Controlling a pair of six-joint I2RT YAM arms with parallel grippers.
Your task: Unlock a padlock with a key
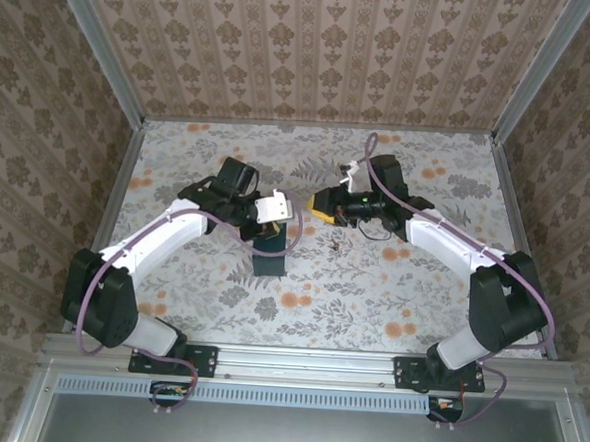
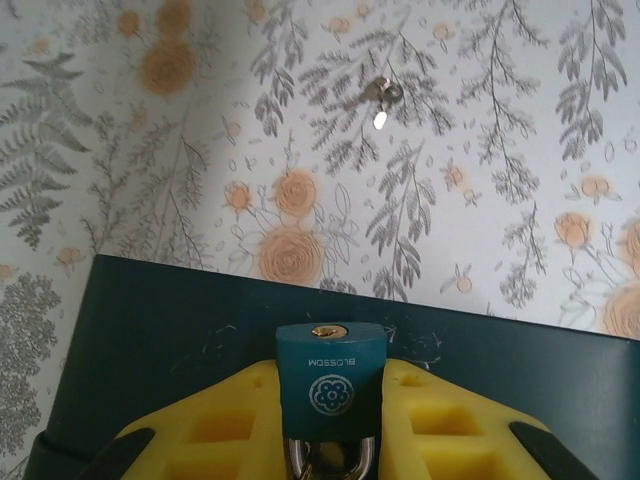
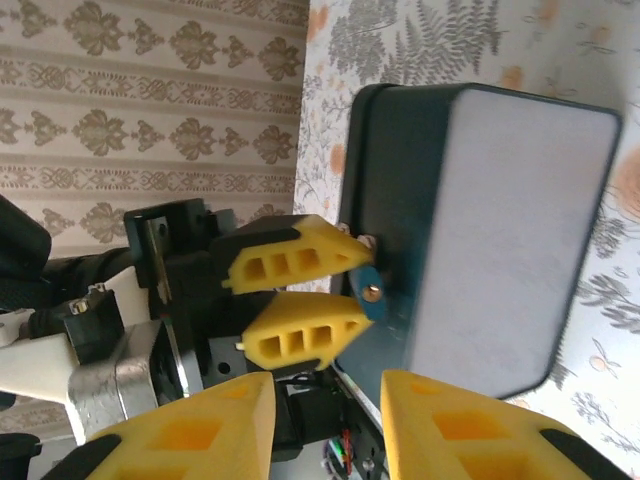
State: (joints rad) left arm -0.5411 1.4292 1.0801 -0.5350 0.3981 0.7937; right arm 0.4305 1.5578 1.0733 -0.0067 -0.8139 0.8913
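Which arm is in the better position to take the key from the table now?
Probably the right. The left gripper is shut on the padlock over the dark box, so it is busy. The right gripper is open and empty, and the key lies free on the table.

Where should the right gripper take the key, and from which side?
Straight from above: the key lies flat on the floral table, clear of the dark teal box. Pinch across its wider ringed end, probably; its blade looks too thin to catch.
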